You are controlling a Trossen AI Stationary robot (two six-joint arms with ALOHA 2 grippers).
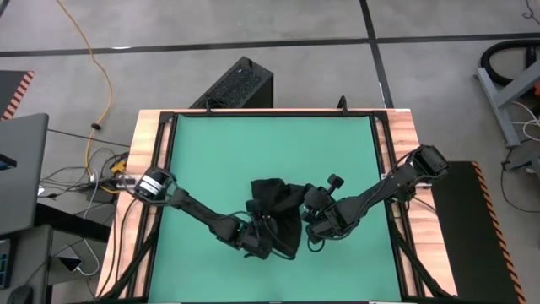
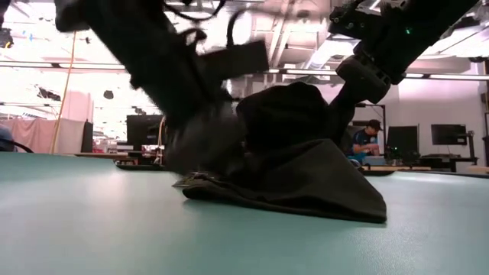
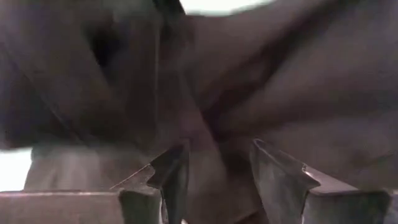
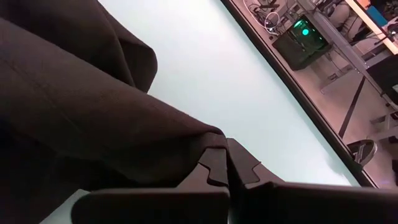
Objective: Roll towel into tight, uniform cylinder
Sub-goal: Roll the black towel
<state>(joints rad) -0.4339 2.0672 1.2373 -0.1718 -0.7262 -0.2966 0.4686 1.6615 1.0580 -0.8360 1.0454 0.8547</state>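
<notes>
The black towel (image 1: 274,203) lies bunched near the middle of the green mat (image 1: 270,143). One part is raised into a peak (image 2: 290,99), and its lower folds (image 2: 306,195) rest on the mat. My right gripper (image 4: 227,163) comes in from the table's right and is shut on the towel. My left gripper (image 3: 214,180) comes in from the left at the towel's near side (image 1: 257,241). It is open, and dark cloth (image 3: 205,112) fills the view just ahead of and between its fingers. My left gripper may or may not touch the towel; cloth stands between its open fingers (image 3: 171,180), but I cannot tell whether they meet it. My right gripper pinches a corner of the towel (image 4: 208,138) between its two shut fingers, slanting down from the table's right. Whether that corner is one layer or several does not show. That part is held up off the mat while the rest of the towel lies on it.
A black ribbed box (image 1: 240,84) stands beyond the table's far edge. Wooden rails (image 1: 152,152) frame the mat on both sides. Bare mat stretches to the far side and along both flanks. A person (image 2: 370,137) sits in the room behind.
</notes>
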